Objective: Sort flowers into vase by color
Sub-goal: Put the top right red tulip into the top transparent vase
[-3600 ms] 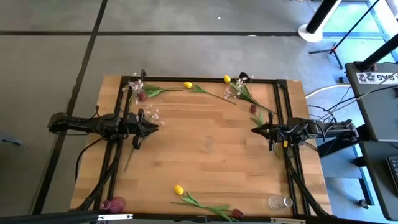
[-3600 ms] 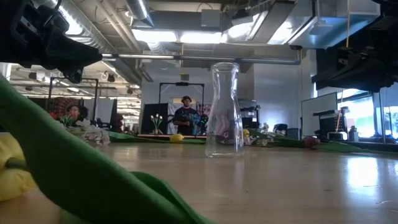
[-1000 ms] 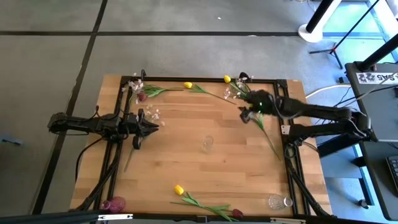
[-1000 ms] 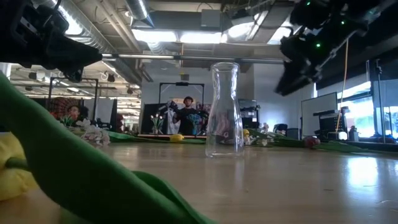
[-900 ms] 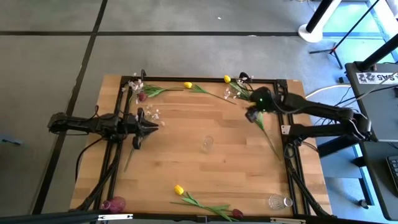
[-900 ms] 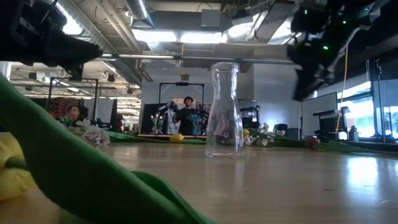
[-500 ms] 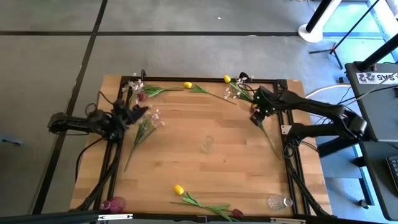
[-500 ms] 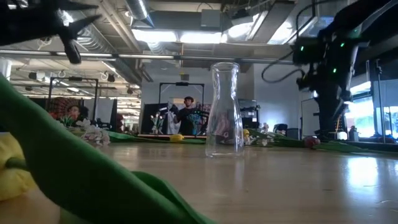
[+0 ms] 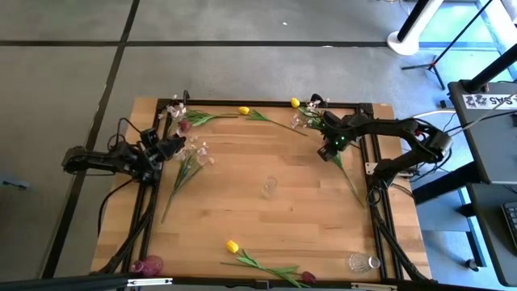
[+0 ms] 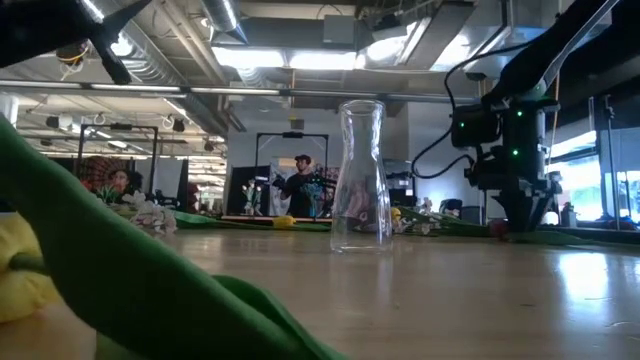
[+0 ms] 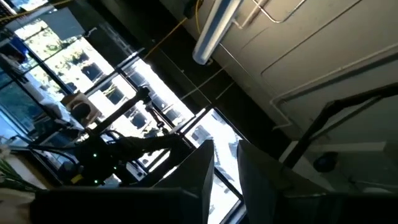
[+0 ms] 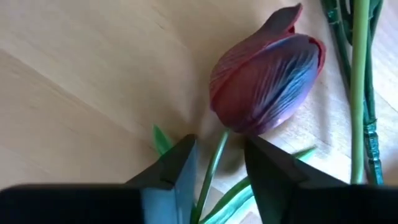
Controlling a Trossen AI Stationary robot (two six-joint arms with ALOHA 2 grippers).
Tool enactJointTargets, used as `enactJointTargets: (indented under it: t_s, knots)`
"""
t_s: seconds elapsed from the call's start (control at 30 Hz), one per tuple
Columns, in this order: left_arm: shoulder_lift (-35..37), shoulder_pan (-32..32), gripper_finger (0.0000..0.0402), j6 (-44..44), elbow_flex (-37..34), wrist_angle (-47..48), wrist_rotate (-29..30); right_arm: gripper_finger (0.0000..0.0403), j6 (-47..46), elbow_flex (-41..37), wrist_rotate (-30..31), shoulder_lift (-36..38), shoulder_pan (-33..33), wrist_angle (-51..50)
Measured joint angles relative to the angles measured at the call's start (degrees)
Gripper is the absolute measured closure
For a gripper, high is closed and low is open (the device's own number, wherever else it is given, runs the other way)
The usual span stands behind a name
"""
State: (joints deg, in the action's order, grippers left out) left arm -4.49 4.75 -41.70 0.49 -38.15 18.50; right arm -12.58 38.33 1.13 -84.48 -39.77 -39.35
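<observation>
A dark red tulip (image 12: 267, 78) lies flat on the wood near the table's right edge, and its green stem (image 9: 351, 184) runs toward the near edge. My right gripper (image 12: 217, 146) points down over it (image 9: 325, 151), open. Its fingers stand on either side of the stem just below the bloom, apart from it. In the low view the gripper (image 10: 522, 218) hangs right of the clear vase (image 10: 360, 180). That vase (image 9: 269, 187) stands mid-table. My left gripper (image 9: 179, 144) is tipped upward at the left, above a white-pink spray (image 9: 190, 162), with a narrow gap between its fingers (image 11: 225, 146).
Yellow tulips (image 9: 244, 111) (image 9: 295, 103) and sprays (image 9: 303, 120) lie along the far edge, with a dark red tulip (image 9: 184, 126) at far left. A yellow tulip (image 9: 233, 246) lies near the front edge. A second clear vase (image 9: 362, 261) and a purplish one (image 9: 149, 264) stand at the near corners.
My right gripper has swung from pointing across the table to pointing down, and has come down over the dark red tulip near the right edge. My left gripper has tipped upward and drawn back toward the left edge, uncovering the white-pink spray, which has stayed on the table.
</observation>
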Motion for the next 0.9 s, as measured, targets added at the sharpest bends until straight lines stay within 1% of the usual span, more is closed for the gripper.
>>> enactJointTargets:
  t_s: [0.07,0.17,0.27,0.3,0.4,0.5,0.57,0.67,0.83,0.9]
  knots:
    - [-0.09,-0.03,0.0334,-0.02,0.13,0.11,0.9,0.0296,-0.76,-0.02,-0.37,-0.27,0.0,0.1]
    - [-2.45,-0.68,0.0334,1.38,2.17,0.95,2.02,0.0334,-0.87,-0.09,-0.31,-0.27,0.0,0.51]
    - [-7.09,-1.63,0.0334,3.19,7.17,5.71,1.56,0.0382,-0.95,-0.09,0.38,-0.27,0.04,1.12]
    - [-9.1,-1.91,0.0334,3.85,9.25,8.58,1.48,0.0391,-1.08,-0.11,0.52,-0.27,0.04,1.42]
    - [-16.36,-2.46,0.0334,6.55,15.75,16.46,1.36,0.0388,-1.07,0.62,0.6,-0.41,0.04,1.73]
    - [-23.33,-3.43,0.0334,7.68,20.58,20.25,2.14,0.039,1.31,3.23,1.04,0.39,0.09,2.38]
    - [-27.68,-4.31,0.0334,7.51,22.78,21.4,2.35,0.0397,3.55,6.74,0.81,3.11,1.57,3.73]
    - [-33.2,-5.22,0.0334,7.79,24.94,22.47,1.59,0.0394,6.65,11.39,-0.4,7.49,3.91,2.8]
    - [-40.55,-7.43,0.0333,7.76,30.47,22.09,0.36,0.0398,7.99,18.16,-2.18,13.35,10.88,12.87]
    - [-42.99,-8.46,0.0331,9.1,33.65,22.2,0.19,0.0397,8.0,19.86,-2.91,14.14,14.66,21.0]
